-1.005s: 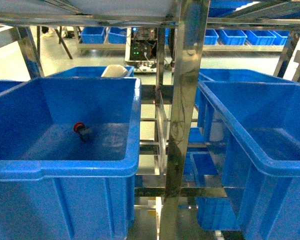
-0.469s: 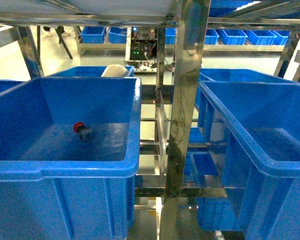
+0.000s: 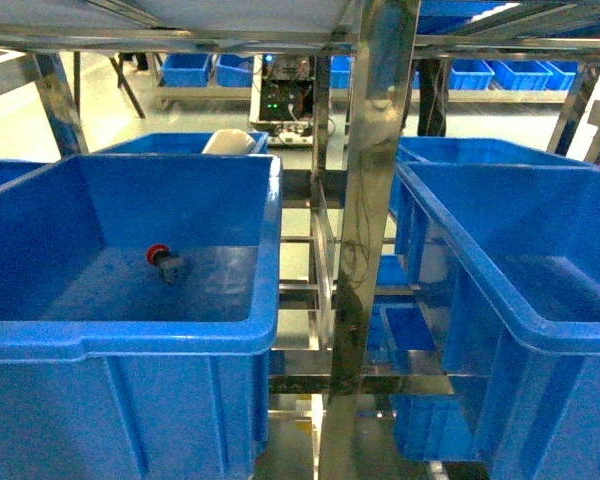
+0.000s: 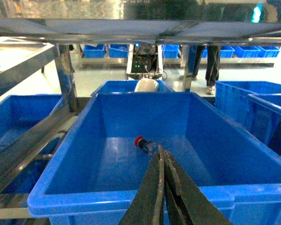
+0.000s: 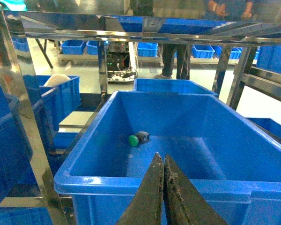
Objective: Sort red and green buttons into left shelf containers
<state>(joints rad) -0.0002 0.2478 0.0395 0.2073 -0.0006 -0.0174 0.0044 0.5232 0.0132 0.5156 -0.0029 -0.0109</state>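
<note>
Your left gripper (image 4: 161,154) appears in the left wrist view as two dark fingers pressed together along their length, with nothing between them. Its tips hang over the near part of the large deep tub of glossy blue plastic (image 4: 61,164) on the left bay of the shelf. Just beyond and slightly left of those tips, on the tub floor, lies the red-capped mushroom push-button (image 4: 143,142), tipped on its side with the red dome pointing left and its grey body and pale translucent block trailing right. You can find the same button (image 3: 163,260) in the head view, left of centre on the floor of the left tub (image 3: 130,335).

Your right gripper (image 5: 163,164) is likewise drawn shut and empty. It points over the near rim of a second large blue plastic tub (image 5: 131,183). Ahead of the tips and a little to their left, the green-capped mushroom push-button (image 5: 138,138) lies on its side on that tub's floor, green dome toward the left, dark body toward the right.

A polished steel shelf upright (image 3: 365,240) stands between the two tubs in the head view. Neither gripper shows in that view.
</note>
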